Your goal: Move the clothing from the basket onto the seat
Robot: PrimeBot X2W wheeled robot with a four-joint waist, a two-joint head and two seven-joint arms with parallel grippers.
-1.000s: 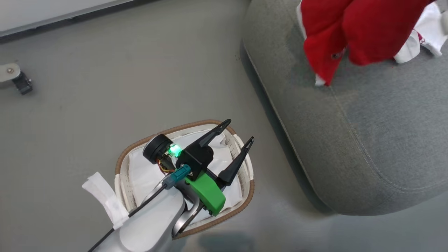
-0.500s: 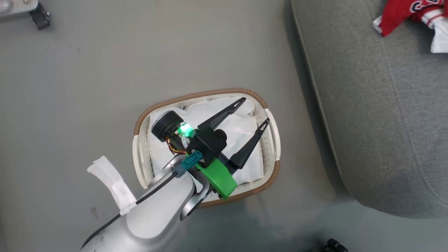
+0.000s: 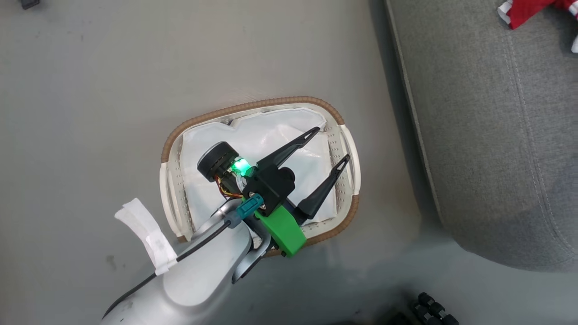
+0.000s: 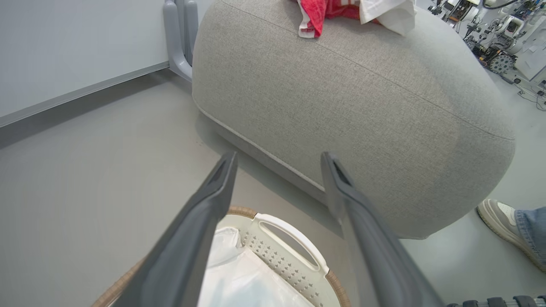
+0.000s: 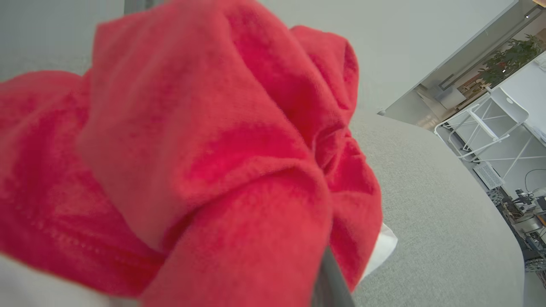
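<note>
From the head: tilted and swung toward the basket (image 3: 253,104) within the last second, so not to be read as the things moving. Hung big and red over the seat (image 3: 496,135) 1 second ago; now cropped to a corner of red jersey (image 3: 524,11) with white trim at the top right, lying on the grey cushion. Nearer in, poised above the basket as before, the left gripper (image 3: 331,144), spread wide on 2 dark fingers and carrying nothing. Inside the brown woven rim, nothing but the white liner (image 3: 253,135); no red there, as far as can be told past the arm. From the left wrist: looking out between those 2 parted fingers, over the basket's near handle, to the rounded flank of the seat, with red and white cloth heaped on top at its far edge. Off to the right on the floor (image 4: 85,170), a person's shoe (image 4: 497,213) and a denim cuff. From the right wrist: red jersey bunched right up against the lens and folded over the 1 visible dark finger of the right gripper (image 5: 326,266) at the bottom edge. Pressed together there, and seemingly pinching a fold of the cloth, with the seat's grey top just beyond. Judging from all 3: basket emptied, last garment brought over the seat but not yet let go. Probably left to do: part the right fingers, then draw clear without dragging cloth back off the cushion.
</note>
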